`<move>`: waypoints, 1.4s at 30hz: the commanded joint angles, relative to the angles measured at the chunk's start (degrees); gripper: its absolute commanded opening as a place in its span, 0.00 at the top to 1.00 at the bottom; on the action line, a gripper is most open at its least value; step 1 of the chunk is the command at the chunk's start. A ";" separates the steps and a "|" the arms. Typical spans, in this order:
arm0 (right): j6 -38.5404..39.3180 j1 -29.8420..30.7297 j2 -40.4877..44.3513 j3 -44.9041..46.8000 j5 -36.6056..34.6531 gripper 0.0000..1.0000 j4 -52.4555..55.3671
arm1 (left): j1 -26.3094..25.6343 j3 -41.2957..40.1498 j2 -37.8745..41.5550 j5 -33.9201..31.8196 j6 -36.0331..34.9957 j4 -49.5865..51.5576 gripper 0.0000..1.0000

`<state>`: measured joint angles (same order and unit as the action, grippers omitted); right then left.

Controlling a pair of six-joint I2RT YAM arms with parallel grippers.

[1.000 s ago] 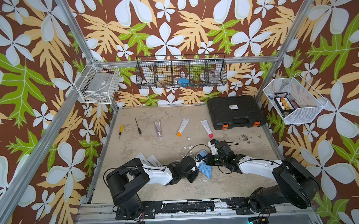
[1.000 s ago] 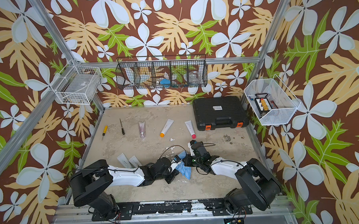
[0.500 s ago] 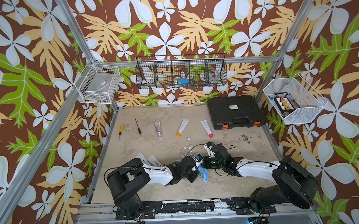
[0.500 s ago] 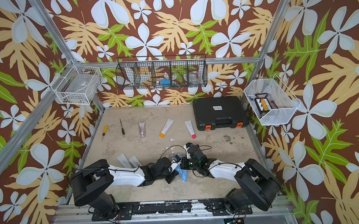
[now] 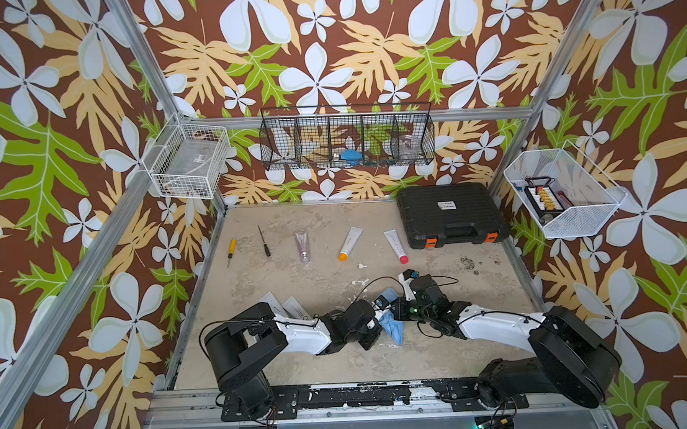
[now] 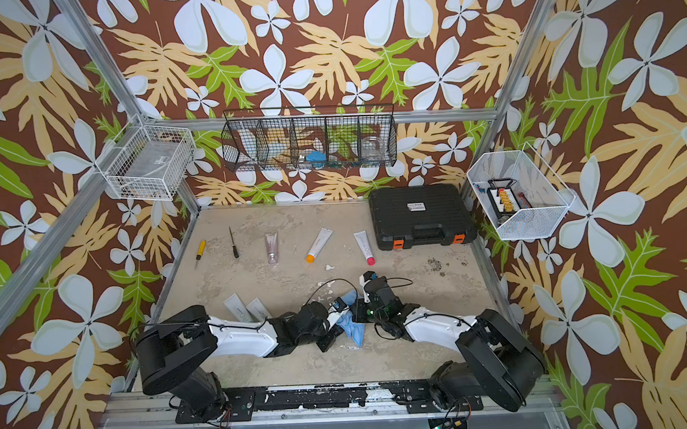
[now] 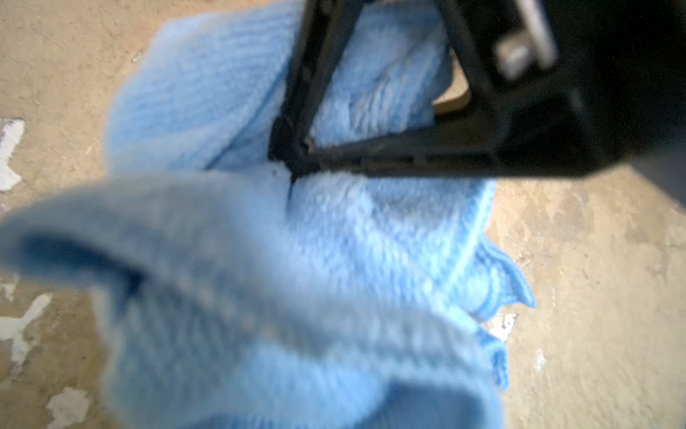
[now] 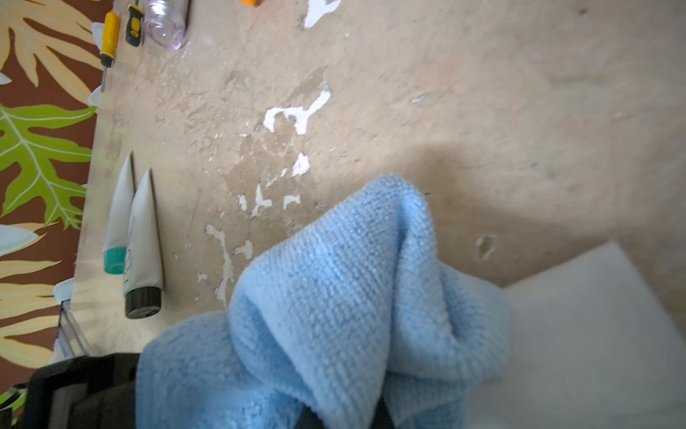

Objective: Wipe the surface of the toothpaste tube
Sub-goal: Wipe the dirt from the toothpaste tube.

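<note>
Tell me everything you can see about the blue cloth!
The blue cloth is light blue and fuzzy, like a small towel, with a woven surface and a stitched edge. It is bunched into soft folds, not spread flat. The right gripper is shut on it, pinching one fold. It hangs near the front middle of the table, between the two arms. Whether its lower end touches the table I cannot tell.
</note>
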<state>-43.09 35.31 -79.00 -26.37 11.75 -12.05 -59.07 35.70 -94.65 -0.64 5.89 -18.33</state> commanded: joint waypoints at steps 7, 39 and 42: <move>8.45 -8.12 0.85 0.18 -6.45 1.00 8.62 | -0.04 -0.06 0.61 -1.36 -0.44 -0.40 0.85; 0.94 5.16 -2.26 -1.08 0.70 1.00 3.38 | 0.01 0.16 0.47 -1.61 -0.70 -0.66 0.85; -1.36 7.32 -2.20 -1.33 1.17 1.00 2.32 | -0.04 0.07 0.53 -1.71 -0.70 -0.66 0.85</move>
<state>-40.56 41.10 -80.82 -27.77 8.78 -13.21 -59.05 35.62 -94.17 -1.43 5.76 -17.72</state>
